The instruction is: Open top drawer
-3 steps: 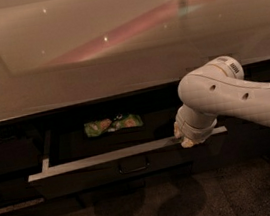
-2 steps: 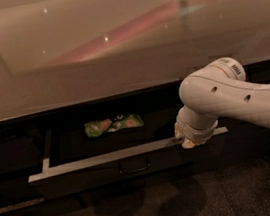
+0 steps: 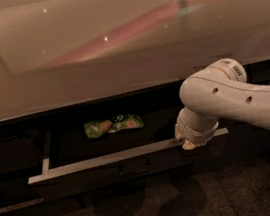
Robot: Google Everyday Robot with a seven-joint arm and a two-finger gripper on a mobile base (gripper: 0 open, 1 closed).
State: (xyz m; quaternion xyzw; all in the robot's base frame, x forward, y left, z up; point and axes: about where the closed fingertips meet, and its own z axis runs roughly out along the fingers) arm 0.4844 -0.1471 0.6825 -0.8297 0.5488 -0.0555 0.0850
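The top drawer (image 3: 107, 159) stands pulled out from under the counter, with a pale metal rim and a dark front. Its small dark bar handle (image 3: 134, 168) sits at the centre of the front. A green snack packet (image 3: 113, 125) lies inside on the drawer floor. My gripper (image 3: 188, 142) is at the right part of the drawer's front rim, at the end of the white arm (image 3: 235, 100) that comes in from the right. The wrist hides most of the gripper.
A glossy beige countertop (image 3: 116, 47) spans the view above the drawer. Dark drawer fronts (image 3: 11, 159) flank it on the left and below. A dark carpeted floor (image 3: 140, 210) lies in front of the cabinet.
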